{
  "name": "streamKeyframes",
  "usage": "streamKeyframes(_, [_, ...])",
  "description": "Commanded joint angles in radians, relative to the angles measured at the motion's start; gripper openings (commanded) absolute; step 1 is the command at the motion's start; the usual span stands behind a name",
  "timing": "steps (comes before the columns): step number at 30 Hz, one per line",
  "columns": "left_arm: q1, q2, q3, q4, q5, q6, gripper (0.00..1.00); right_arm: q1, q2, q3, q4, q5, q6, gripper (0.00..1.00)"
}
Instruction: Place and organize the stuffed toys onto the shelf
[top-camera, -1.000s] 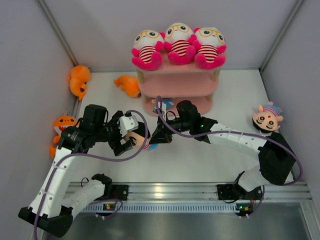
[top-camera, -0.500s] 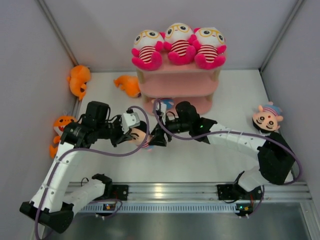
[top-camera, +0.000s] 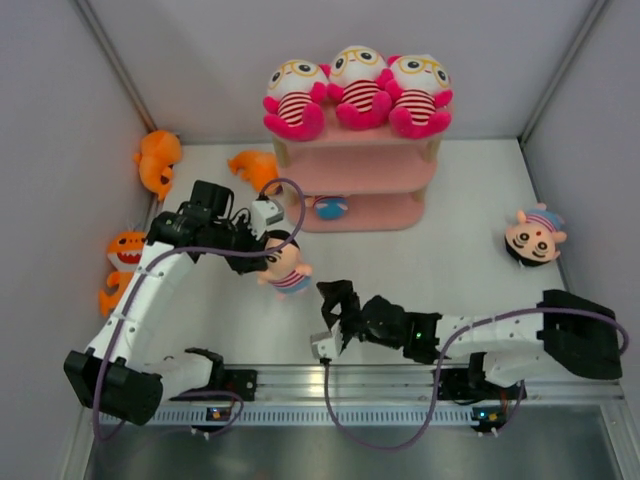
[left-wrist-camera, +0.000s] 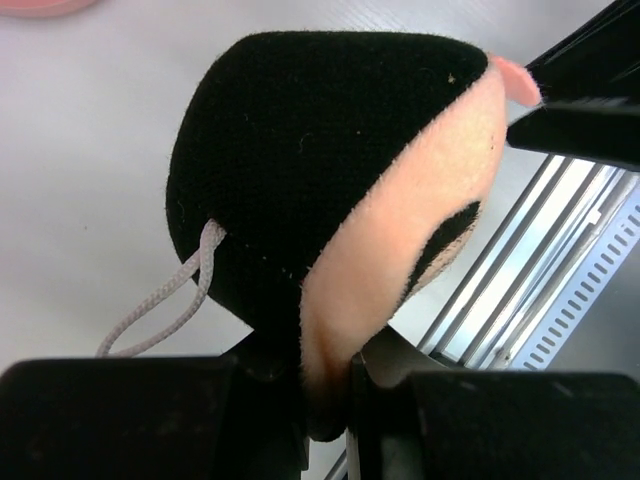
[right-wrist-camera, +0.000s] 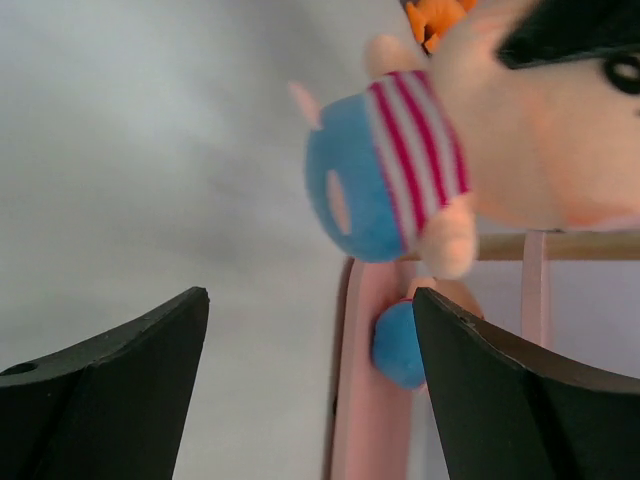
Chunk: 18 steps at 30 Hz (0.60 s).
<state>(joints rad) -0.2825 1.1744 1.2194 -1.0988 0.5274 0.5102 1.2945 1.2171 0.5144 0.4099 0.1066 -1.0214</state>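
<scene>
My left gripper (top-camera: 262, 252) is shut on the head of a peach-faced doll (top-camera: 288, 272) with black hair and a blue, striped body, held above the table left of centre. In the left wrist view the doll's head (left-wrist-camera: 330, 170) is pinched between the fingers (left-wrist-camera: 260, 400). My right gripper (top-camera: 337, 292) stands open and empty over the middle of the table, apart from the doll (right-wrist-camera: 400, 180). The pink shelf (top-camera: 380, 165) carries three white-faced striped toys (top-camera: 355, 88) on top and one blue doll (top-camera: 328, 207) on the bottom tier.
Orange sharks lie at the back left (top-camera: 157, 160), beside the shelf (top-camera: 255, 168) and against the left wall (top-camera: 122, 255). Another peach-faced doll (top-camera: 535, 238) lies at the right. The walls close in on both sides, and the metal rail (top-camera: 330, 380) runs along the front.
The left gripper closed on the doll's head and carried it slightly back-left. The right gripper let go of it, opened and turned beside the doll.
</scene>
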Motion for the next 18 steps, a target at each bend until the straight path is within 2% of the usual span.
streamKeyframes(1, [0.009,-0.019,0.048,0.037,0.062,-0.024,0.00,0.064,0.128,-0.053,0.361,0.280,-0.458,0.83])
streamKeyframes(2, [0.009,-0.019,0.046,0.037,0.068,-0.021,0.00,0.068,0.156,-0.054,0.465,0.281,-0.495,0.84])
streamKeyframes(4, [0.009,-0.025,0.043,0.037,0.071,-0.021,0.00,0.068,0.289,-0.034,0.600,0.321,-0.578,0.84])
streamKeyframes(5, [0.011,-0.025,0.043,0.037,0.071,-0.021,0.00,0.068,0.289,-0.027,0.653,0.321,-0.606,0.84])
streamKeyframes(8, [0.012,-0.030,0.040,0.037,0.075,-0.021,0.00,0.066,0.448,0.001,0.841,0.353,-0.738,0.84])
streamKeyframes(10, [0.011,-0.029,0.040,0.037,0.072,-0.019,0.00,0.066,0.571,0.031,1.132,0.369,-0.823,0.84])
streamKeyframes(11, [0.011,-0.028,0.042,0.037,0.072,-0.019,0.00,0.068,0.608,0.044,1.133,0.369,-0.844,0.84])
streamKeyframes(12, [0.011,-0.030,0.042,0.037,0.071,-0.021,0.00,0.068,0.669,0.056,1.226,0.372,-0.864,0.84])
streamKeyframes(13, [0.012,-0.030,0.042,0.037,0.071,-0.021,0.00,0.068,0.691,0.077,1.241,0.372,-0.893,0.84])
streamKeyframes(18, [0.013,-0.022,0.042,0.037,0.077,-0.021,0.00,0.066,0.726,0.116,1.221,0.373,-0.856,0.82])
